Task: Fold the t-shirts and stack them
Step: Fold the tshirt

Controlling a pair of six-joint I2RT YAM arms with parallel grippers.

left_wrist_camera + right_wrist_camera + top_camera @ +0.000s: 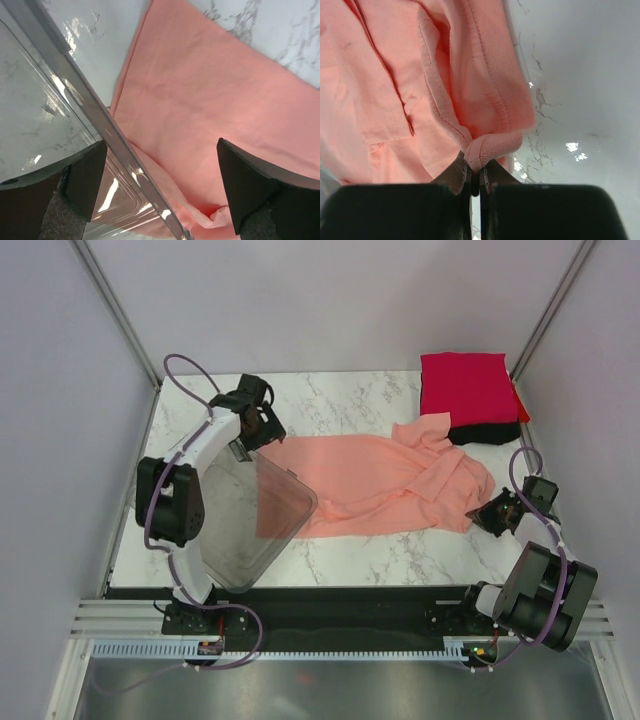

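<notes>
Lying spread across the middle of the marble table, the salmon-pink t-shirt reaches from the grey see-through plastic tub on the left to the right gripper on the right. Its left end shows pink through the tub's clear wall; whether it lies under or inside the tub I cannot tell. The left gripper hangs over that end with its jaws spread wide and the tub's rim between them. In the left wrist view the tub's rim crosses the gap between the two black fingers, with flat pink cloth below. The right gripper's jaws are pinched together on a ribbed edge of the pink shirt, and the cloth bunches into loose folds near it. At the far right corner a folded bright red t-shirt lies on a folded black t-shirt, and the pink shirt's upper corner appears to touch this stack
</notes>
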